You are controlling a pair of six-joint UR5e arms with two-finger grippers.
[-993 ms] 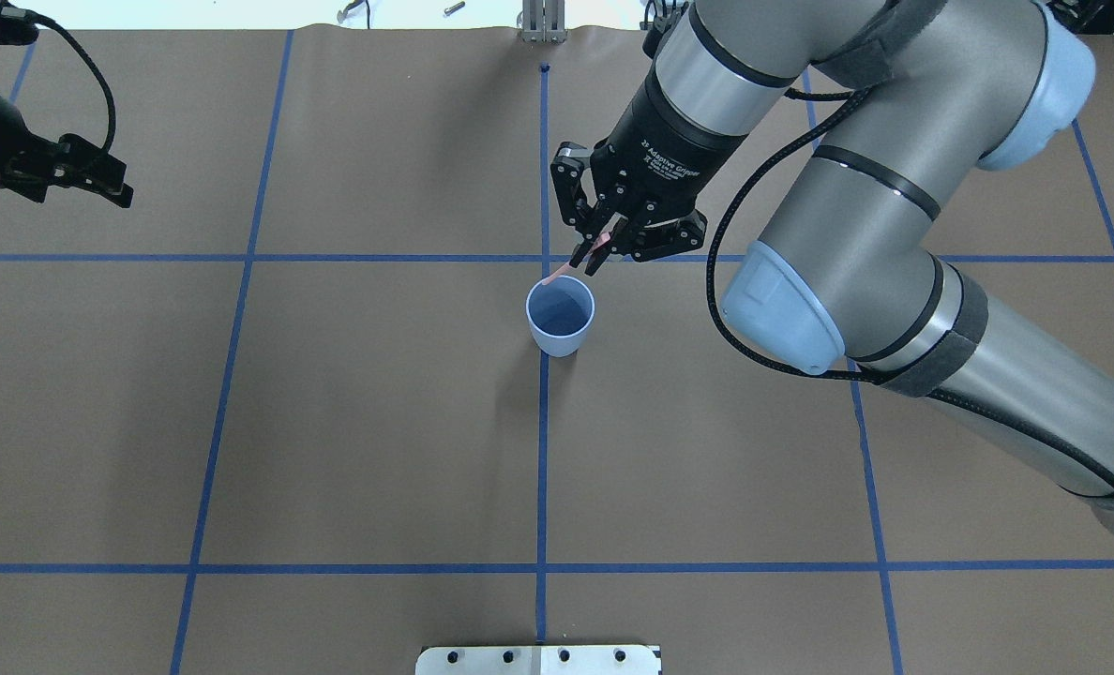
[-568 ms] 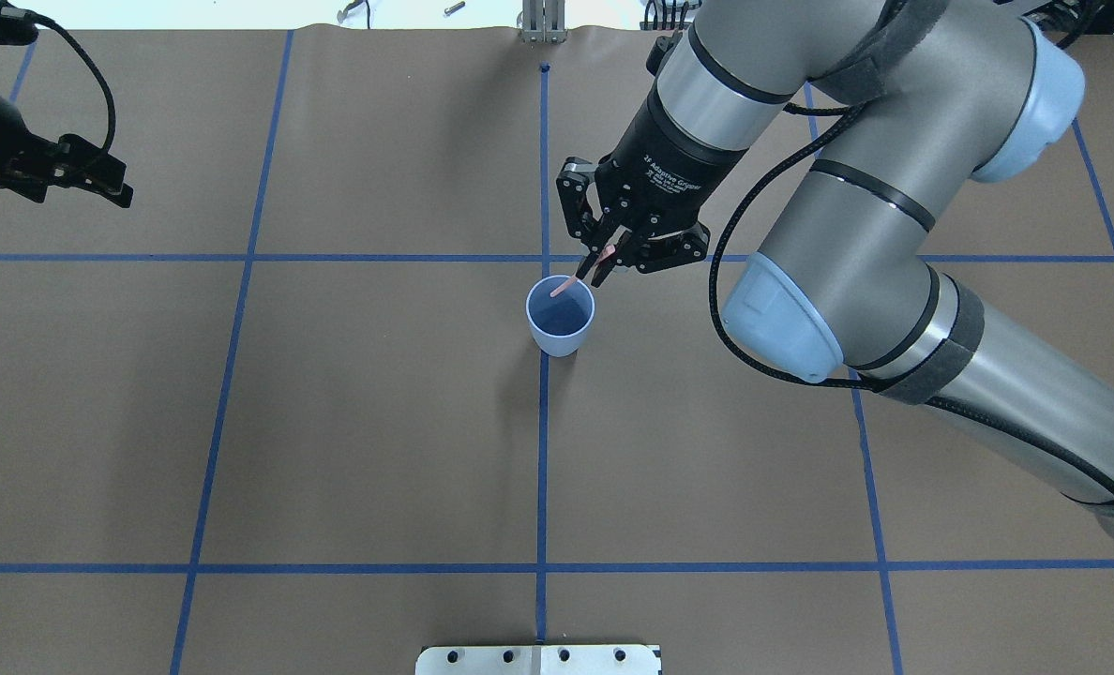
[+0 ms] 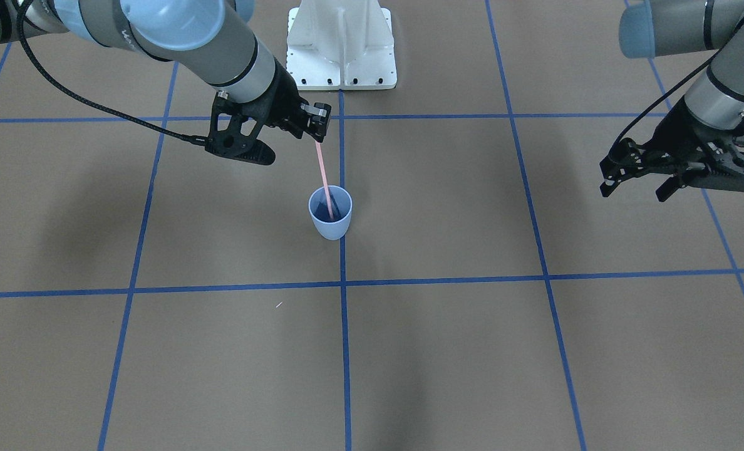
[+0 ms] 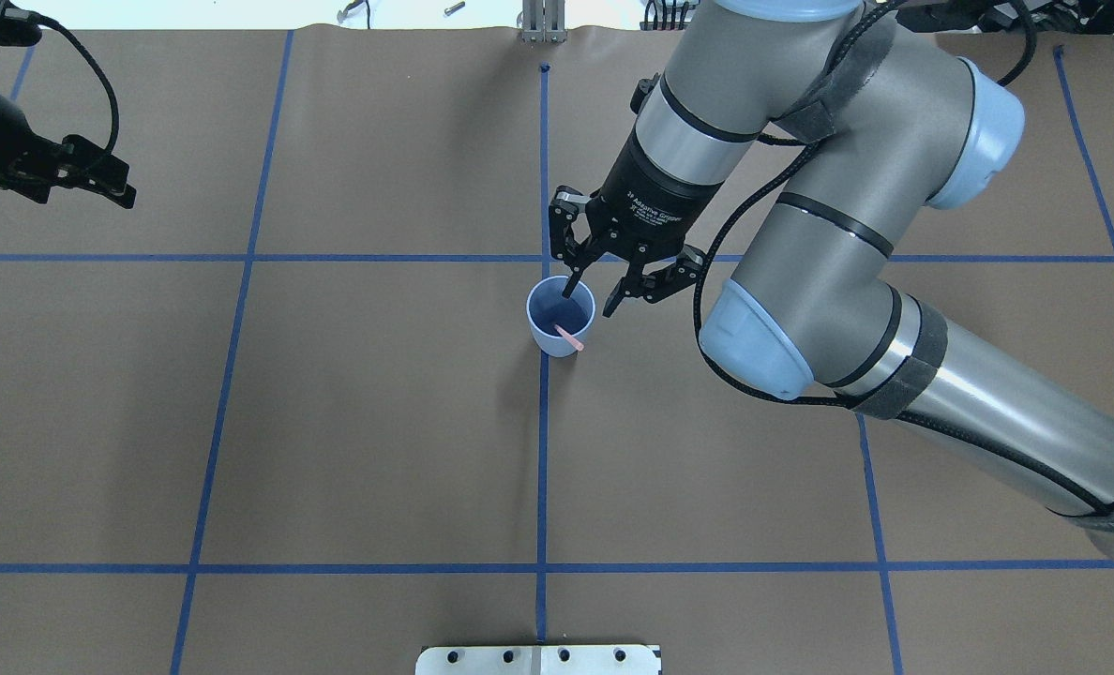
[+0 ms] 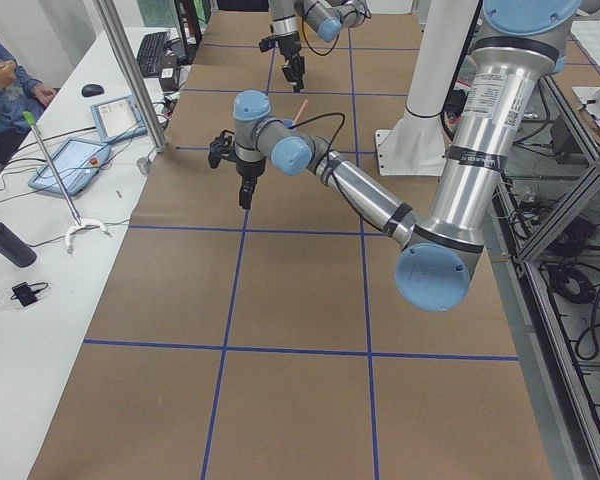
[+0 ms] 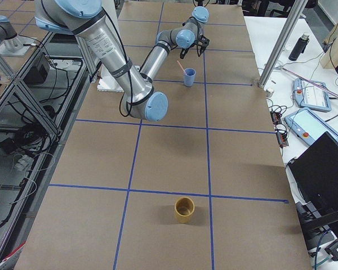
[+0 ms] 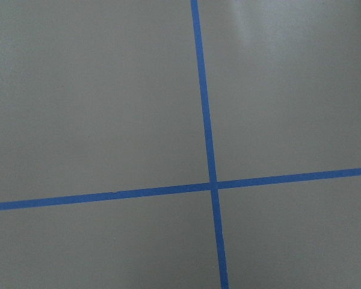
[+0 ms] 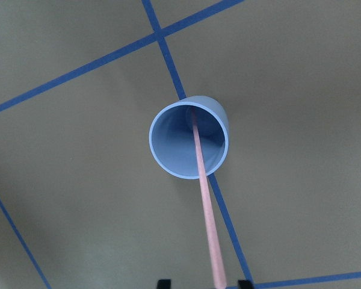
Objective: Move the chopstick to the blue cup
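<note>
Your right gripper (image 4: pixel 590 300), fingers spread, hangs over the blue cup (image 4: pixel 557 348), its chopstick (image 4: pixel 568 337) leaning at 5 o'clock; your left gripper (image 3: pixel 634 188) is likewise spread.

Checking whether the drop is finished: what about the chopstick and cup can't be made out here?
Top end of the chopstick: cut off by the right wrist view's bottom edge; in the front-facing view it overlaps the black right gripper, so contact is unclear.
The blue cup: hidden behind the left arm in the exterior left view.
</note>
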